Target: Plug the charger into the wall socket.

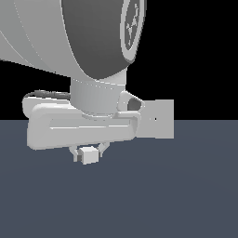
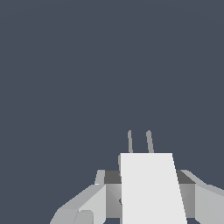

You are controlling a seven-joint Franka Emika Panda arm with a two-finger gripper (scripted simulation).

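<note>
The charger [image 1: 88, 155] is a small off-white block held between the fingers of my gripper [image 1: 87, 152], which is shut on it, lifted above the dark floor. In the wrist view the charger [image 2: 151, 188] fills the space between the fingers [image 2: 89, 205], and its two thin prongs [image 2: 140, 142] point away from the camera. The wall socket [image 1: 158, 119] is a pale grey upright square plate with tiny marks at its centre, standing behind and to the exterior view's right of the hand, partly hidden by it. No part of the socket shows in the wrist view.
The large white and grey arm body [image 1: 69, 37] fills the upper part of the exterior view. The dark blue-grey floor [image 1: 176, 195] spreads under the gripper.
</note>
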